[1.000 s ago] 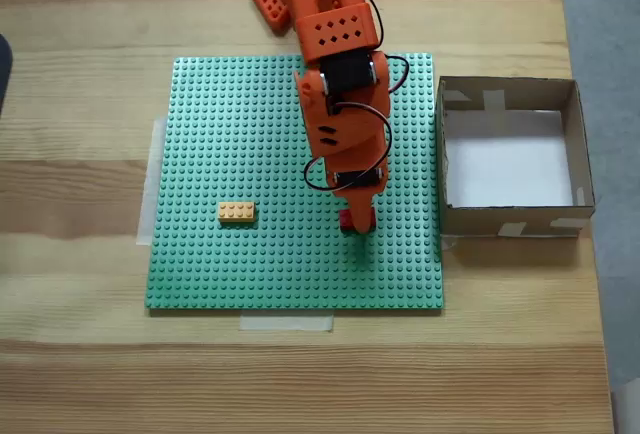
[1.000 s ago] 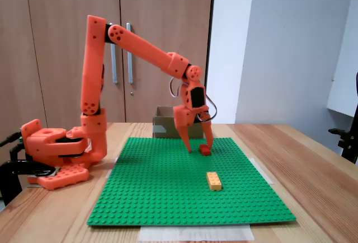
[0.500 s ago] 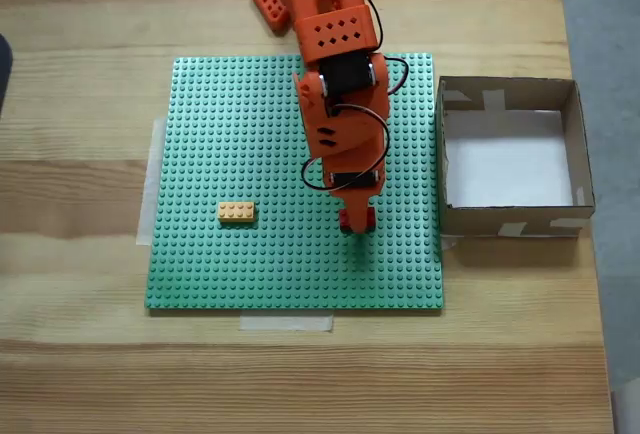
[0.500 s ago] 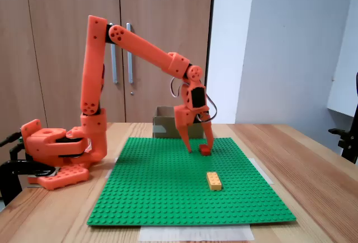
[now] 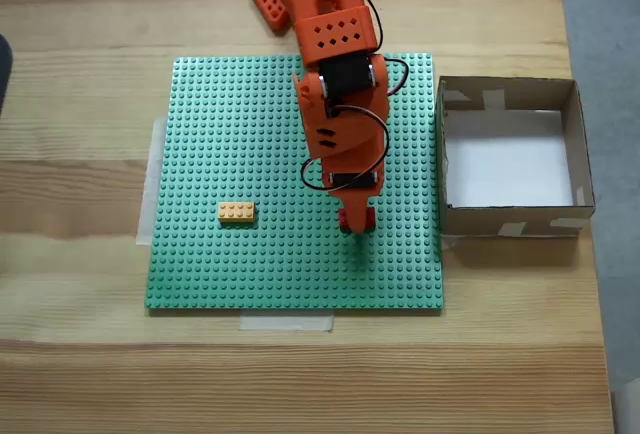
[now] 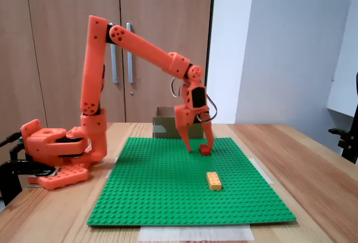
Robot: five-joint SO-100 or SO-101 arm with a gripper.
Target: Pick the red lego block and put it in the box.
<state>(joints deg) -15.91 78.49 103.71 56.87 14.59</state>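
The red lego block (image 5: 358, 218) (image 6: 205, 150) lies on the green baseplate (image 5: 250, 154) right of its middle. My orange gripper (image 5: 354, 224) (image 6: 199, 149) is lowered over it and open. In the side fixed view the fingers straddle the block: one fingertip (image 6: 209, 144) is against it, and the other stands a small gap away on the far side. The box (image 5: 510, 214) is brown cardboard with a white floor. It sits on the table just off the baseplate's right edge in the top fixed view, and shows behind the arm as the box (image 6: 163, 125) in the side one.
A yellow-orange brick (image 5: 236, 212) (image 6: 213, 180) rests on the baseplate left of the gripper in the top fixed view. The arm's base (image 6: 53, 148) stands at the plate's far edge. Bare wooden table surrounds the plate, with tape strips (image 5: 286, 323) at its edges.
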